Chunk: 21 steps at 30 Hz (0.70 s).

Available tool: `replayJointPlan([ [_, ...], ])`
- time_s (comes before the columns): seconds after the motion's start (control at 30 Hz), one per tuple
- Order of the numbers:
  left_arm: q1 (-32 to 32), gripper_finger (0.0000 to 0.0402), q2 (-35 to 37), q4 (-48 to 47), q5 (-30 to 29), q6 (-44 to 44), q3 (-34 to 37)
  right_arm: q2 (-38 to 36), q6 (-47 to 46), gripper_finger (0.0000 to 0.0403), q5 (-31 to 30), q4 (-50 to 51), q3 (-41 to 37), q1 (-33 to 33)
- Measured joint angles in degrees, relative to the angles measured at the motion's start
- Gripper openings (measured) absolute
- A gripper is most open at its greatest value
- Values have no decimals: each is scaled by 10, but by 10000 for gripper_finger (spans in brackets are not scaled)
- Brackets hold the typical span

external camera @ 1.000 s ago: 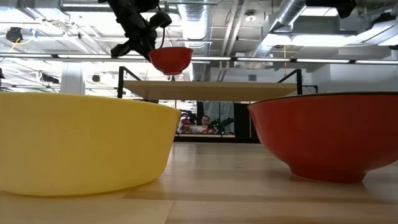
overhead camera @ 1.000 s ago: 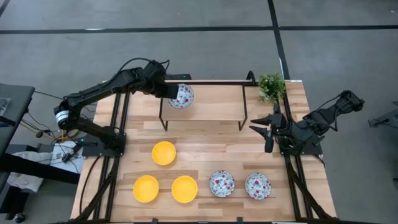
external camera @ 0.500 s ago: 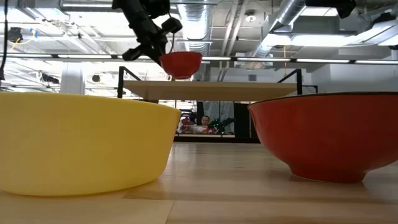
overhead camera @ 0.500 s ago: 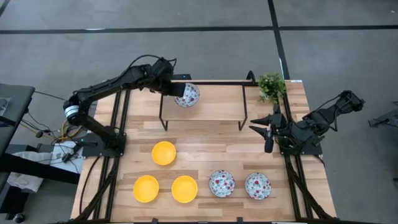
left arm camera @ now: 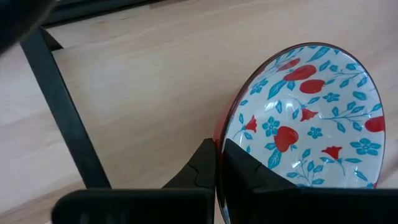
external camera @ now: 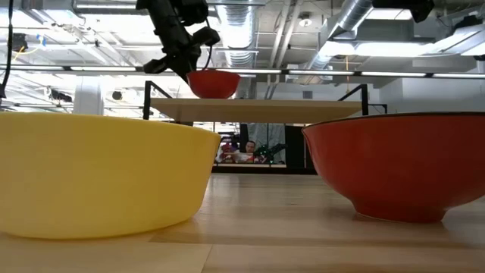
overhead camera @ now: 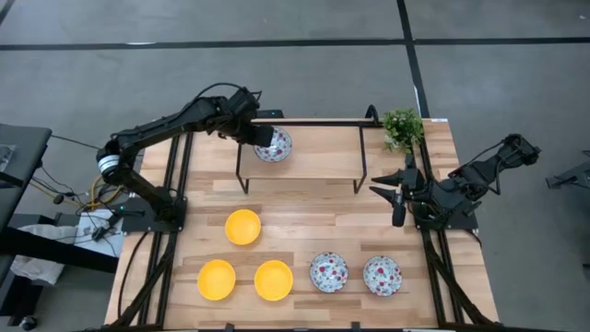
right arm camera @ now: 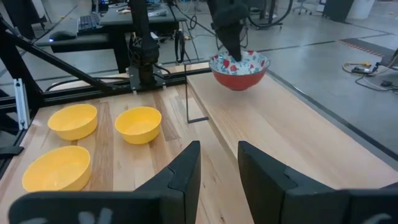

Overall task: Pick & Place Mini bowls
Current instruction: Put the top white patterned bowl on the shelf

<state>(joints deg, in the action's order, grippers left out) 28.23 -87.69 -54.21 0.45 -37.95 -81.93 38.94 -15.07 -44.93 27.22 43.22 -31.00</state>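
— Bowl (overhead camera: pixel 275 145) placement first: why do you hold it by the rim?

— Your left gripper (left arm camera: pixel 217 168) pinches the wall, one of its fingers inside and one outside, so the bowl meets the shelf (overhead camera: pixel 323 161) level; it looks just touching there.

— Its looks?

— Red outside, white inside, red-and-blue flowers. Your right gripper (right arm camera: pixel 217 163) waits with its fingers parted at the bench (overhead camera: pixel 304 221) edge.

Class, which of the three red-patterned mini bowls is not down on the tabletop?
The patterned red-and-white bowl at the raised wooden shelf, its rim pinched by the left gripper; the other two sit on the table's front edge.
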Motion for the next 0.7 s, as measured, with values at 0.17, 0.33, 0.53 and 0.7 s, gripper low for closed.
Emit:
replayJointPlan([
  [0.17, -4, 7, -9, 8, 0, 0, 0, 0, 0, 98, 0, 0, 0, 0],
  [0.33, -5, 7, -10, 7, 0, 0, 0, 0, 0, 98, 0, 0, 0, 0],
  [0.53, -5, 8, -10, 7, 0, -4, 0, 0, 0, 98, 0, 0, 0, 0],
  [0.7, -5, 12, -10, 6, 0, -5, 0, 0, 0, 98, 0, 0, 0, 0],
])
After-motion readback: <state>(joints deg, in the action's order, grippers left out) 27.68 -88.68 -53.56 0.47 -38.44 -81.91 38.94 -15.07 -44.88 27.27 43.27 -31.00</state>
